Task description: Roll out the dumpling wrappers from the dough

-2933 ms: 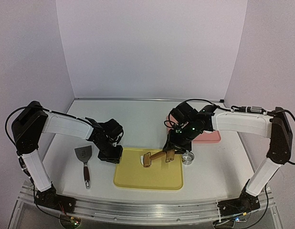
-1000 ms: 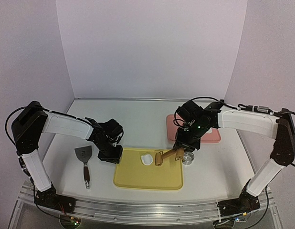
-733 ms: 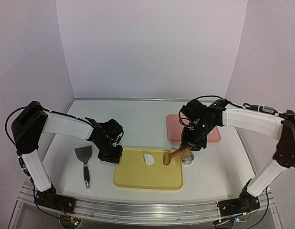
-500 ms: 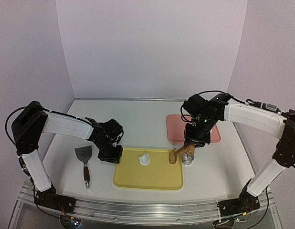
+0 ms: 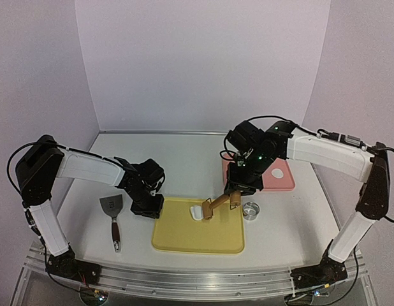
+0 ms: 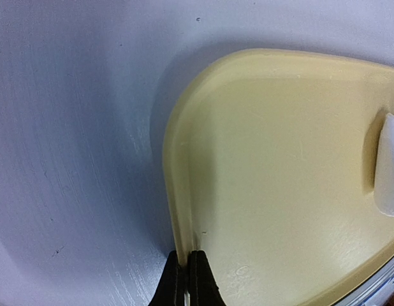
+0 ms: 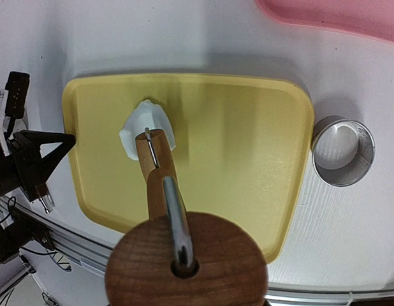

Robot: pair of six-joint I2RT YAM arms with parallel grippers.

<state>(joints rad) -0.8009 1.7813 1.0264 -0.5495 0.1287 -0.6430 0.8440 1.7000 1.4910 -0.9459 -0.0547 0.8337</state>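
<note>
right gripper clamps the rolling pin, roller reaching near-left onto the dough; left gripper pinches the tray at its left rim.

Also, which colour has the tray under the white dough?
The tray is pale yellow, clearest in the right wrist view.

The left tool pinches the yellow tray at its rim. A white dough piece lies inside the tray's back half, and bare bench spreads left of the tray.
</note>
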